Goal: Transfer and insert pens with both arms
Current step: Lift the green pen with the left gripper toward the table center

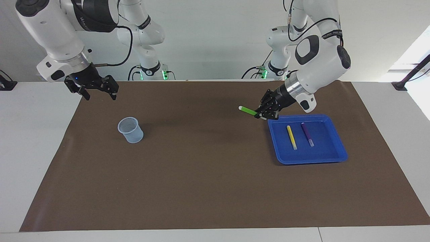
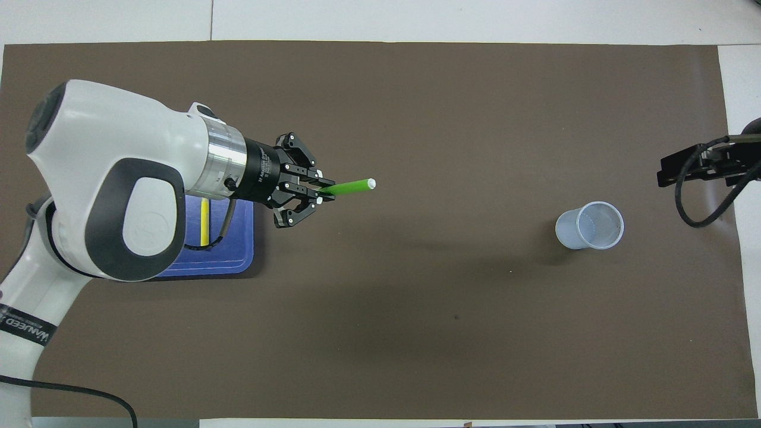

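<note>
My left gripper is shut on the bright green pen. It holds the pen roughly level in the air, over the mat just beside the blue tray, pale cap end pointing toward the right arm's end. The yellow pen and the purple pen lie side by side in the tray; my left arm hides the purple one in the overhead view. My right gripper waits open and empty over the mat's edge at its own end.
A pale translucent cup stands upright on the brown mat toward the right arm's end. The white bases of my two arms, with green lights, stand by the wall.
</note>
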### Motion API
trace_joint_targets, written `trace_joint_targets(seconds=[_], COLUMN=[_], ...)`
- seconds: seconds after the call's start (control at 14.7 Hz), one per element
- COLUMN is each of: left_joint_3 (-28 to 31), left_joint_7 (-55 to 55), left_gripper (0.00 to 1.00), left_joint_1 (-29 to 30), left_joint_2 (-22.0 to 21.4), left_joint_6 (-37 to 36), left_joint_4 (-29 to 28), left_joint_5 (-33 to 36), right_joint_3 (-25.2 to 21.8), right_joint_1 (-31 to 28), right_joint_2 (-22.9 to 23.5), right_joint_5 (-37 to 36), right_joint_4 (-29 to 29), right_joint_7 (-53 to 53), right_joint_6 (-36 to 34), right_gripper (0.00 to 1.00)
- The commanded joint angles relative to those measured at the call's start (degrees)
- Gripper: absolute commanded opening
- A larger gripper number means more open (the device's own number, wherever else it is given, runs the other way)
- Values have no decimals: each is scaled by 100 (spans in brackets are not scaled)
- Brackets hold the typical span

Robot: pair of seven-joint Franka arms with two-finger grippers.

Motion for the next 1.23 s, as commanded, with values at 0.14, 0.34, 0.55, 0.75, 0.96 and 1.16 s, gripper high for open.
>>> trace_joint_targets(seconds=[0.14,0.34,0.55,0.75,0.96,1.16], left_joint_3=[42,51,51,42,42,42], left_joint_7=[-165,-191,-358,-367,-367,-367], left_gripper=[0,0,0,0,0,0], left_joint_1=[-622,-992,-1343,-1441,-1546,-1555], left_joint_2=[-415,-546,-635,-644,-644,-652], left_joint_6=[1079,1614,2475,2592,2689,2724], left_joint_4=[-741,-1013,-1339,-1357,-1392,-1427], left_joint_5=[-1185,-1702,-2074,-2232,-2364,-2373], right_joint_3=[42,42,51,42,60,60], right_joint_1=[-63,-63,-19,-54,103,551], right_joint_2=[-88,-96,-140,-149,-184,-272], right_joint_5=[81,81,81,1498,2354,3129], right_joint_4=[-101,-101,-110,-197,-302,-583], right_joint_7=[50,50,-55,-337,-31,1100], right_joint_6=[4,-39,-330,-321,-120,529], right_gripper=[100,100,100,100,100,100])
